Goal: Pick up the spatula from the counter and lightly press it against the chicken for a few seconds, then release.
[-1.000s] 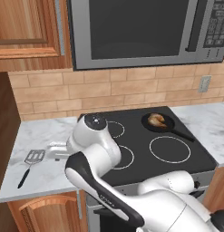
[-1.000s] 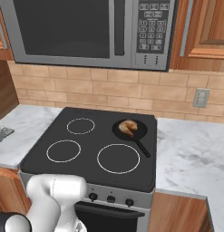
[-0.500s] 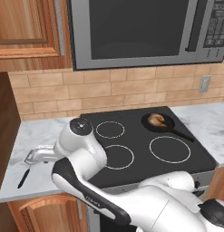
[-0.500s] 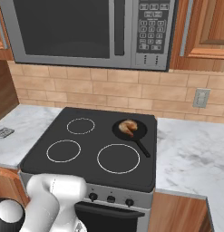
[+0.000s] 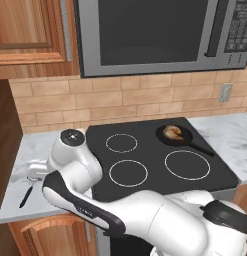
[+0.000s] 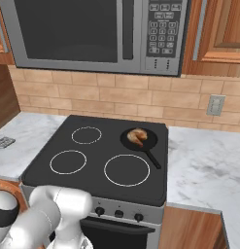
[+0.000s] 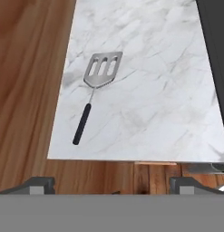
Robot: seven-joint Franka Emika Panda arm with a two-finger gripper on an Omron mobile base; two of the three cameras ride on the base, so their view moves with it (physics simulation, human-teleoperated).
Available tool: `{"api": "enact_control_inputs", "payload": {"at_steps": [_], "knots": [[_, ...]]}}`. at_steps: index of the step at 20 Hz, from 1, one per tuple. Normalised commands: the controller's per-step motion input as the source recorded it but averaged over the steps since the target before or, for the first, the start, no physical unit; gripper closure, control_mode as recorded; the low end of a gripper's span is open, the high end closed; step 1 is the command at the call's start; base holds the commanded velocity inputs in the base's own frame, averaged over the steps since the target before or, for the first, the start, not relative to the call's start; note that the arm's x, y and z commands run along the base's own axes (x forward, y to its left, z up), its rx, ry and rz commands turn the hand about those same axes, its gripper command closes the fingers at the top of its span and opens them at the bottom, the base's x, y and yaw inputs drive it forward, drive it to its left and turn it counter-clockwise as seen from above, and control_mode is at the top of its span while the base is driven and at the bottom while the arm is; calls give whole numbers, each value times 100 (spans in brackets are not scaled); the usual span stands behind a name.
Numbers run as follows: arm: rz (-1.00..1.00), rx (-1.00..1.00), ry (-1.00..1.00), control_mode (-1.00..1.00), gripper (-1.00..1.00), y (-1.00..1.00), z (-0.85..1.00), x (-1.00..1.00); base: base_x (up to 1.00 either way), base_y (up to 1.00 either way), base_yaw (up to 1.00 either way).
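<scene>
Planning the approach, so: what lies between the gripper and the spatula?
In the hand view, only bare marble counter lies between the open gripper and the spatula; nothing blocks the way.

Counter (image 7: 154,104) left of the stove (image 6: 97,160): spatula (image 7: 97,90) lies flat on it, blade toward the wall, handle toward the front edge. Pan (image 6: 151,141) on the stove's back right burner, handle pointing front-right, chicken (image 6: 137,136) in it, well apart from the spatula. Microwave (image 6: 92,34) above the stove. More counter right of the stove.
</scene>
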Motion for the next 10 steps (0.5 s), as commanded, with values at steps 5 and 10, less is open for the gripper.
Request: {"api": "enact_control_inputs", "payload": {"at_steps": [5,10], "knots": [[-3,-4,1,-100,-100,26,-29,12,0,0,0],[-3,-2,0,-100,-100,21,-19,17,0,0,0]]}}
